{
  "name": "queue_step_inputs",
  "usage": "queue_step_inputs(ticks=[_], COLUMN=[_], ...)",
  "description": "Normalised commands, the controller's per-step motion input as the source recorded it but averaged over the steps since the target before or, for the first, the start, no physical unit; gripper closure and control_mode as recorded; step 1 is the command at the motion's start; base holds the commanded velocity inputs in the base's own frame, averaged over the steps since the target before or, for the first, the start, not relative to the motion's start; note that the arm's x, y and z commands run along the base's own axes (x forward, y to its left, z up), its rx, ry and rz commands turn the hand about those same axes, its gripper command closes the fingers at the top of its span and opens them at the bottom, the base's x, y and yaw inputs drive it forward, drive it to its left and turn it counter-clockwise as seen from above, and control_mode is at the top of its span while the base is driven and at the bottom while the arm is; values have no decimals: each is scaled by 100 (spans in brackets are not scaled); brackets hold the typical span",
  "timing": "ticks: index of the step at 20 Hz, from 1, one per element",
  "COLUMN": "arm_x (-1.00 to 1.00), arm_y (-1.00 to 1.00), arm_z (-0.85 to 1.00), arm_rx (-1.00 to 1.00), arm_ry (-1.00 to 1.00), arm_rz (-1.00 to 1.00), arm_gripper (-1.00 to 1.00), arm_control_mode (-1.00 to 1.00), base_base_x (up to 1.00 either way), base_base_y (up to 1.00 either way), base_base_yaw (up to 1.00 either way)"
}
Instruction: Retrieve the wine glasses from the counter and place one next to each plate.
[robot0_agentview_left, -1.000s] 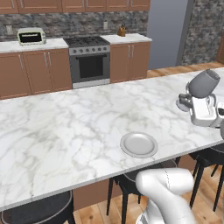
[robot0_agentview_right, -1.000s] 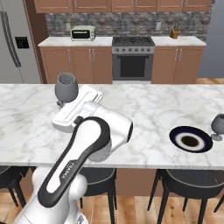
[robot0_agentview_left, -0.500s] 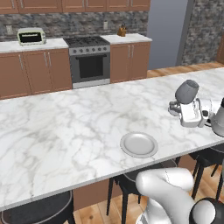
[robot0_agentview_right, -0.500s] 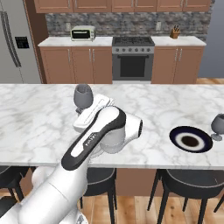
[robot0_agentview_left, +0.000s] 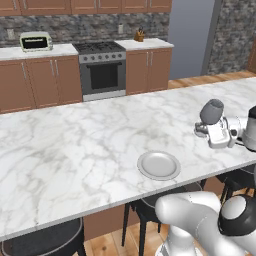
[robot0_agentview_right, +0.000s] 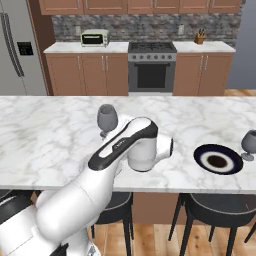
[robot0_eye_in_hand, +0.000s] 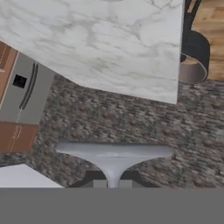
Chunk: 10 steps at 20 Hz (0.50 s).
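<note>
My gripper (robot0_agentview_left: 210, 132) is shut on the stem of a grey-blue wine glass (robot0_agentview_left: 211, 111), held tilted just above the marble island (robot0_agentview_left: 75, 150). It hangs to the right of a light-grey plate (robot0_agentview_left: 159, 165) near the island's front edge. In the right base view the same glass (robot0_agentview_right: 107, 117) pokes up behind my arm. A darker plate (robot0_agentview_right: 218, 159) lies further right, with a second wine glass (robot0_agentview_right: 248, 142) standing beside it. The hand view shows the held glass's foot (robot0_eye_in_hand: 114, 151) and stem between my gripper (robot0_eye_in_hand: 113, 183). The counter (robot0_agentview_right: 75, 47) stands at the back wall.
A stove (robot0_agentview_left: 102, 70) sits between the brown cabinets at the back, with a toaster (robot0_agentview_left: 35, 41) and a knife block (robot0_agentview_left: 139, 35) on the counter. A fridge (robot0_agentview_right: 15, 50) stands at the left. Black stools (robot0_agentview_right: 212, 210) line the island's near side.
The arm has carried the wine glass across the island and lower, closer to the light-grey plate. The plates and the second glass have not moved.
</note>
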Motion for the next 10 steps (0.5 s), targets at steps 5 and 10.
queue_step_inputs(ticks=[5, 10], arm_x=[12, 29], arm_y=[-9, -1], arm_z=[-46, -39], arm_rx=[-5, -5], arm_ry=[0, 5], arm_rz=[0, 0], arm_gripper=[100, 100], arm_control_mode=[-100, -100], base_base_x=[0, 0], base_base_y=[0, 0], base_base_yaw=[0, 0])
